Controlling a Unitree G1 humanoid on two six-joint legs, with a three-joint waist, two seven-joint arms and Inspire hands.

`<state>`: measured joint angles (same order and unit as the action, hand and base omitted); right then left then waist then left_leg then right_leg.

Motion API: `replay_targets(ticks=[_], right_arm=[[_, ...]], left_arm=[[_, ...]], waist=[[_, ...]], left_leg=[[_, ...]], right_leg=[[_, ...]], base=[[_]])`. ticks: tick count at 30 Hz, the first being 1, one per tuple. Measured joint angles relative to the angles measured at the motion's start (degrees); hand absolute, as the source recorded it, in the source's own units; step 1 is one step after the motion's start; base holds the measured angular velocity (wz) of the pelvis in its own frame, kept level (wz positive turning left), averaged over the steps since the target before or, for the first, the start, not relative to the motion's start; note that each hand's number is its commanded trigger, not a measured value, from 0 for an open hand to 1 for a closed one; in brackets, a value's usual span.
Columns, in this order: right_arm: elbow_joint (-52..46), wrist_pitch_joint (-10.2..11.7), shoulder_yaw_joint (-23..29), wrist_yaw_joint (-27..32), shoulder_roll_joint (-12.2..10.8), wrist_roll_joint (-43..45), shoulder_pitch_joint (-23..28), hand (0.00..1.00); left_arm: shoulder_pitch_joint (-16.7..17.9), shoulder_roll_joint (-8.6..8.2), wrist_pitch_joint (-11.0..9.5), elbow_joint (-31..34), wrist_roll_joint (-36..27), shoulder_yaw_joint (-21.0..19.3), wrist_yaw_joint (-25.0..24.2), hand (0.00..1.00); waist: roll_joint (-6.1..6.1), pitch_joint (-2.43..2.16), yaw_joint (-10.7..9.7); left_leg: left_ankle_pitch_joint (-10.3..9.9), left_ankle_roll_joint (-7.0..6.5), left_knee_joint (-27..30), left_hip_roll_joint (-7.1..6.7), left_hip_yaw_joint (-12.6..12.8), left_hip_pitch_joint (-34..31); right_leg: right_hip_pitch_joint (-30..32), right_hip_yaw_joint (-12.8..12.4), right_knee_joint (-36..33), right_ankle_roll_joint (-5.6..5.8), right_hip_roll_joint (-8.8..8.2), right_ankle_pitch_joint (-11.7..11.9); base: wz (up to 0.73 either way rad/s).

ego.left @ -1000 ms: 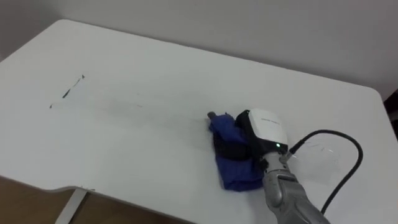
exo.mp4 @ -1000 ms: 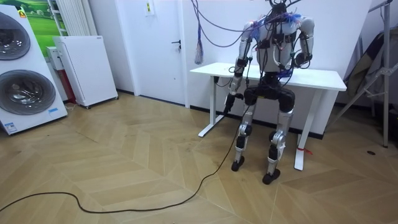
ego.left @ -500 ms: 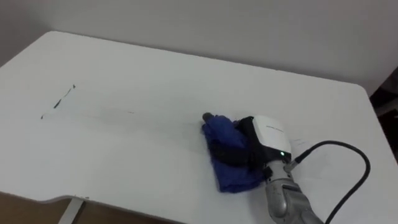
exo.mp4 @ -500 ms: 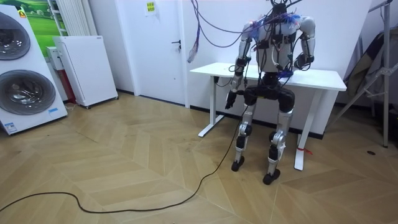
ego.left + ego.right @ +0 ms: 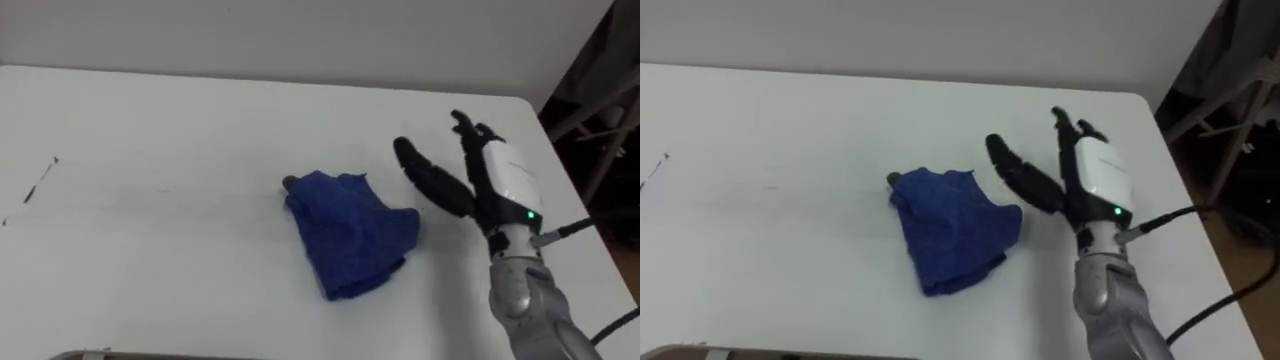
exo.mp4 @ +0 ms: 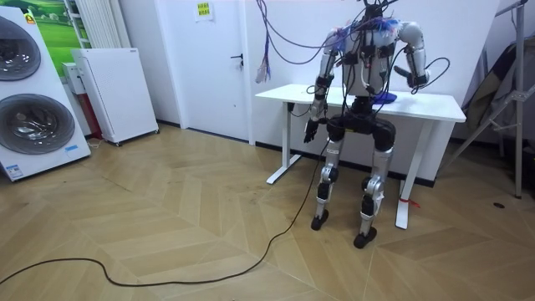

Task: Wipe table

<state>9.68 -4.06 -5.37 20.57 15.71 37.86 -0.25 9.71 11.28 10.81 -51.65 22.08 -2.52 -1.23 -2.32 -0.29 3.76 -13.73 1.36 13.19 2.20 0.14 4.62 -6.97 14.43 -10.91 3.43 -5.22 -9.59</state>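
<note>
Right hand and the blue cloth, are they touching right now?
Apart. The left eye view shows the open right hand beside the blue cloth, with bare table between them.

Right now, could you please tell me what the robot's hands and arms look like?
The right hand has slim black fingers and a smooth white shell on its back with a small green light. Its forearm is silver-grey metal, and a dark cable leaves the wrist. In the room view the left hand looks dark.
</note>
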Motion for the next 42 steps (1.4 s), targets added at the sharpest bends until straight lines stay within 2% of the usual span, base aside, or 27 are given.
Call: replay_targets(ticks=[2,6,12,16,20,22,27,30,33,36,39,41,42], right_arm=[[0.0,-0.1,2.2,0.7,0.6,-2.9,0.4,0.0],[0.0,-0.7,9.1,1.5,0.9,-6.1,1.9,0.0],[5.0,-0.8,16.7,5.2,4.6,-17.3,2.6,0.0],[13.9,-1.5,19.2,6.1,4.6,-23.5,6.2,0.0],[19.4,-1.9,21.7,6.1,4.6,-28.3,6.6,0.0],[23.1,-1.8,25.4,7.7,4.9,-33.5,6.6,0.0],[30.9,-1.8,32.3,11.0,5.0,-46.1,8.2,0.0],[37.1,-1.9,37.2,12.6,5.1,-53.2,8.4,0.0],[39.5,-1.8,42.3,13.3,5.1,-61.2,10.0,0.0],[41.7,-1.8,42.9,13.8,5.1,-68.6,12.5,0.0],[47.3,-2.1,42.8,13.6,4.9,-74.2,13.5,0.0],[49.6,-2.1,42.6,13.0,3.9,-74.6,14.1,0.0],[50.6,-2.2,42.6,12.3,2.6,-74.5,14.6,0.0]], left_arm=[[0.4,0.22,0.0,0.0,0.0,-1.0,-0.3,0.0],[2.5,0.21,0.5,2.7,0.0,-2.2,-0.6,0.0],[4.7,0.93,0.4,3.6,0.0,-5.8,-0.6,0.0],[5.4,1.0,0.4,3.8,0.0,-6.8,-0.6,0.0],[5.7,1.06,0.4,4.1,-0.1,-8.7,-0.6,0.0],[6.2,1.1,0.5,5.2,-0.2,-10.4,-0.7,0.0],[6.6,1.95,0.6,5.6,-0.3,-13.0,-0.7,0.0],[6.9,2.7,0.6,5.6,-1.5,-13.1,-0.7,0.0],[7.8,2.77,0.6,5.9,-1.5,-13.7,-0.7,0.0],[8.6,2.83,0.8,6.2,-1.8,-13.7,-0.7,0.0],[8.7,2.64,1.1,6.1,-2.4,-13.5,-0.7,0.0],[8.5,2.59,1.4,6.0,-2.4,-13.0,-0.7,0.0],[8.5,2.48,1.4,5.9,-2.2,-12.9,-0.8,0.0]], waist=[[-0.24,-0.09,-0.2],[-0.51,0.12,-1.5],[-0.85,0.22,-3.6],[-1.54,0.21,-3.9],[-1.8,0.33,-5.1],[-2.14,0.33,-5.6],[-2.67,-0.16,-7.5],[-2.54,-0.15,-8.8],[-1.91,-0.14,-10.3],[-1.52,0.05,-11.5],[-0.88,0.18,-11.4],[-0.43,0.15,-11.4],[-0.16,0.16,-11.3]], left_leg=[[0.0,-0.06,-0.1,-0.01,0.0,0.4],[0.0,-0.1,-0.1,0.01,0.5,0.2],[0.0,-0.11,-0.4,0.04,1.0,0.2],[0.0,-0.12,-0.5,0.07,1.4,0.2],[-0.1,-0.24,-0.7,0.13,2.1,-0.1],[-0.1,-0.3,-0.6,0.08,2.7,-0.1],[-0.1,-0.3,-0.5,0.03,2.7,0.1],[-0.1,-0.3,-0.4,0.09,2.8,0.1],[-0.5,-0.4,-0.5,0.14,2.9,0.0],[-0.6,-0.44,-0.5,0.14,3.1,0.1],[-0.7,-0.46,-0.4,0.22,3.7,0.3],[-0.7,-0.48,-0.4,0.21,3.7,0.3],[-0.7,-0.47,-0.4,0.23,3.7,0.3]], right_leg=[[0.0,-0.1,0.0,0.0,0.01,0.0],[0.2,-0.1,0.0,0.0,-0.11,0.0],[0.5,-0.1,0.1,0.11,-0.14,-0.1],[0.5,-0.3,0.0,0.2,-0.17,-0.1],[1.1,-0.9,-0.4,0.28,-0.23,-0.2],[1.4,-1.7,-0.3,0.29,-0.22,-0.2],[1.0,-1.9,0.2,0.33,-0.16,-0.2],[1.2,-3.2,0.2,0.33,0.07,-0.2],[1.2,-3.6,0.2,0.33,0.15,-0.2],[1.2,-3.9,0.1,0.33,0.21,-0.2],[1.3,-5.1,0.1,0.33,0.34,-0.2],[1.3,-5.2,0.0,0.33,0.34,-0.2],[1.3,-5.1,0.0,0.33,0.34,-0.2]], base=[[0.0],[-0.02],[-0.02],[0.0],[-0.07],[-0.13],[0.0],[-0.01],[0.0],[-0.05],[-0.09],[-0.02],[0.0]])
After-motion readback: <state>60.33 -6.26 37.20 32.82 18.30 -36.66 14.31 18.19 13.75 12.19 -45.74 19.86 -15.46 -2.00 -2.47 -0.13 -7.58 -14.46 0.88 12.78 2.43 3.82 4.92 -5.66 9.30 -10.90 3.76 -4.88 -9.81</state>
